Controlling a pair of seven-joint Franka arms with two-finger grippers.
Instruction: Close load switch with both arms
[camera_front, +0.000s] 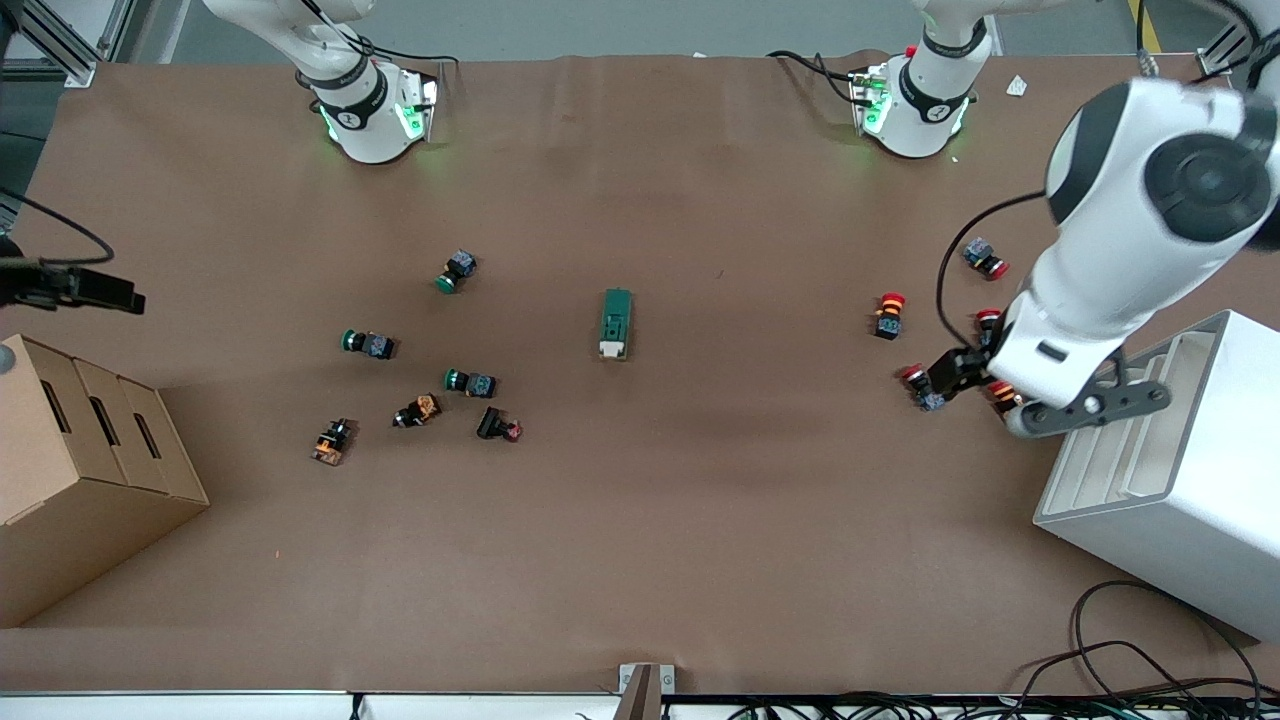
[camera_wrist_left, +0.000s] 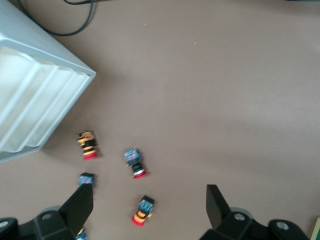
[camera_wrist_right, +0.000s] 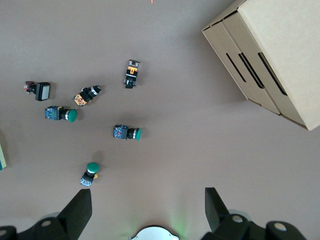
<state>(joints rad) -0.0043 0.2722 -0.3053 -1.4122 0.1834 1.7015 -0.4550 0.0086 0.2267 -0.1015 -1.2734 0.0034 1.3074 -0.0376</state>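
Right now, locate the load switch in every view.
Front view: the load switch lies mid-table, between the two button clusters.
Left wrist view: only a greenish sliver at the picture's edge, likely it.
Right wrist view: likewise an edge sliver.
Shared landmark: the brown table cover.

The load switch (camera_front: 616, 323) is seen mid-tabletop (camera_front: 700, 500), flanked by push buttons (camera_front: 470, 382) toward each arm's end.

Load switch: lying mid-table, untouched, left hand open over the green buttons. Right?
One thing is wrong: the left hand is open over the red buttons beside the white bin, as the left wrist view shows. The green buttons lie toward the right arm's end. The load switch does lie mid-table, untouched.
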